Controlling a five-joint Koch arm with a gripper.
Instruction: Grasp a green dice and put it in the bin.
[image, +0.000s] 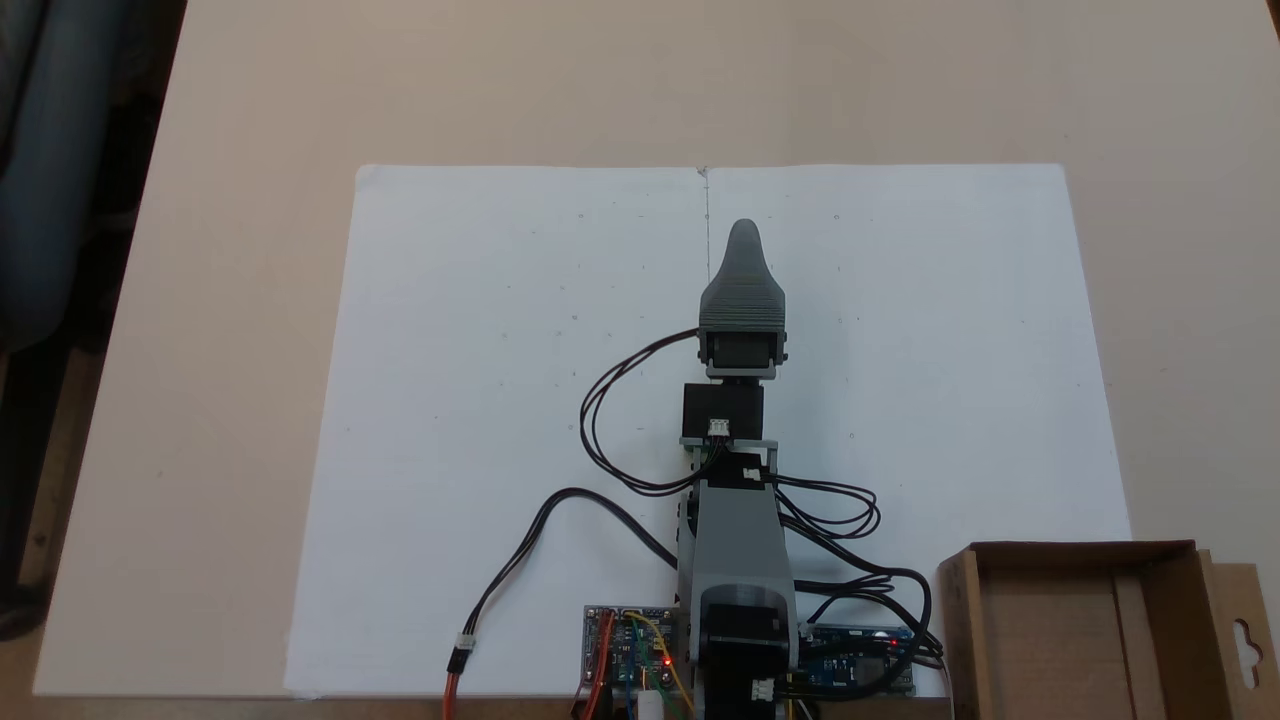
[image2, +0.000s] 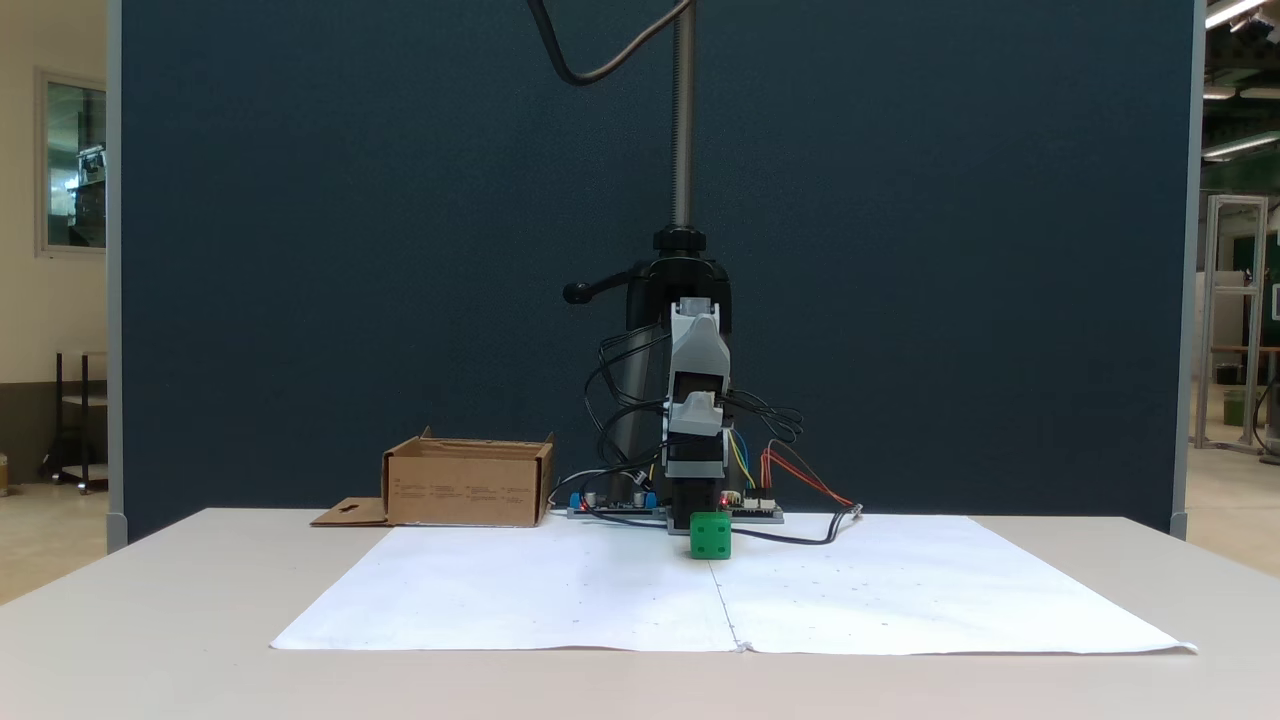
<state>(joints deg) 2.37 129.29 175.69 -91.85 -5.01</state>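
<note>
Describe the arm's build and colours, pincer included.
The arm is built of light grey printed shells and black servo blocks. The pincer is darker grey, ribbed, tapering to a rounded tip. Black cables loop beside it; circuit boards with red lights sit at its base.

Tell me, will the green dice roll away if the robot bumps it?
Probably not far: the green dice sits flat on the white paper, so it should slide or tip once. Its rounded corners might let it tumble. It looks small, so likely light.
</note>
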